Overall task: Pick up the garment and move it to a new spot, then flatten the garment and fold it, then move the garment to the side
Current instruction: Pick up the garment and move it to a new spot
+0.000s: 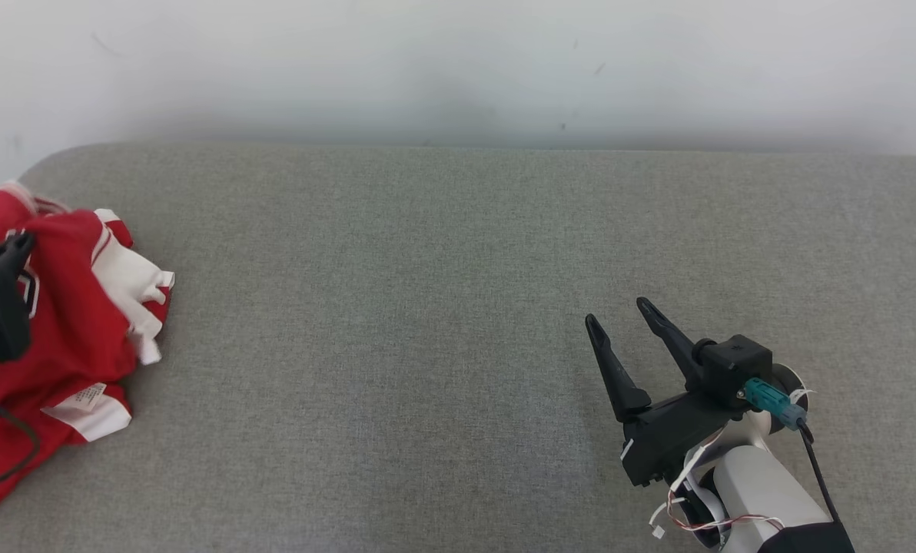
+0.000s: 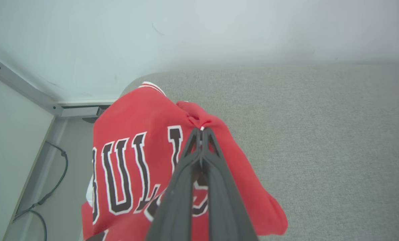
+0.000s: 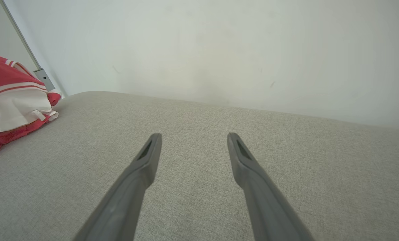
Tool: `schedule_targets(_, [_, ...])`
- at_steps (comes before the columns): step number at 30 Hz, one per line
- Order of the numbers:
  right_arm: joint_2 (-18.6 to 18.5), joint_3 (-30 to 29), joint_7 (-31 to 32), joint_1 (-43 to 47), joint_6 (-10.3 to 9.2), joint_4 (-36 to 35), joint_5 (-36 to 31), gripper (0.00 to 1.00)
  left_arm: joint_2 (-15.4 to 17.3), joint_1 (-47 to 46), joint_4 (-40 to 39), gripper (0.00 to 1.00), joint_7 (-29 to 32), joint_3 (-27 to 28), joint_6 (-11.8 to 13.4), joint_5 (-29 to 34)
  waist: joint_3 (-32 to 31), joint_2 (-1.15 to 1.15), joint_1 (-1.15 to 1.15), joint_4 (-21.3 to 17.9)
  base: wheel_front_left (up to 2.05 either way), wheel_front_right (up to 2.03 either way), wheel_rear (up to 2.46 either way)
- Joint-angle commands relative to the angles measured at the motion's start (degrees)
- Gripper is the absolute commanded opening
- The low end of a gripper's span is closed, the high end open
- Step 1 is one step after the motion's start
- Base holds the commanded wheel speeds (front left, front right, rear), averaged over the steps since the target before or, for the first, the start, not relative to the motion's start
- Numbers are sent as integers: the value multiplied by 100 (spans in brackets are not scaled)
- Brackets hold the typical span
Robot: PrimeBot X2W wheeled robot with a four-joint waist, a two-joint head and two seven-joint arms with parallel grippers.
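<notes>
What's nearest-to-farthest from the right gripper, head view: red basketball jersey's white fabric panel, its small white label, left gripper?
1. white fabric panel, right side of the red basketball jersey, facing the right gripper.
2. small white label, lower, further left.
3. left gripper, far left edge, shut on the jersey.

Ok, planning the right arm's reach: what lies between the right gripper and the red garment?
Just bare grey surface, seen in the head view, separates the right gripper from the garment.
</notes>
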Motion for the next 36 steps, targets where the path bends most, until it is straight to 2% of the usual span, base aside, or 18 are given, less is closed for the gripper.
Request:
schedule_targets(1, [-34, -8, -48, 45, -2, 14, 62, 100, 58, -121, -160, 0, -90, -18, 16, 31, -42, 0, 0, -16, 0, 0, 0])
schedule_targets(9, [-35, -3, -78, 36, -2, 56, 176, 100, 161, -372, -1121, 0, -257, -167, 16, 184, -95, 0, 0, -230, 0, 0, 0])
schedule_targets(18, [-35, -25, -102, -14, -2, 63, 240, 100, 218, -498, -2454, 0, -125, -278, 98, 337, -54, 0, 0, -816, 0, 0, 0])
schedule_targets(25, [-32, -164, -102, -81, -2, -45, 266, 100, 16, -542, -3445, 0, 2, -449, 162, 399, 44, 0, 0, -1408, 0, 0, 0])
schedule_targets(31, [-33, -205, -104, -43, -2, -133, 321, 100, -211, -520, -3853, 0, 47, -688, 151, 510, 125, 0, 0, -1820, 0, 0, 0])
schedule_targets(36, [-33, -266, -103, -40, -2, -185, 323, 100, -414, -307, -3886, 0, -19, -920, 132, 551, 179, 0, 0, -2071, 0, 0, 0])
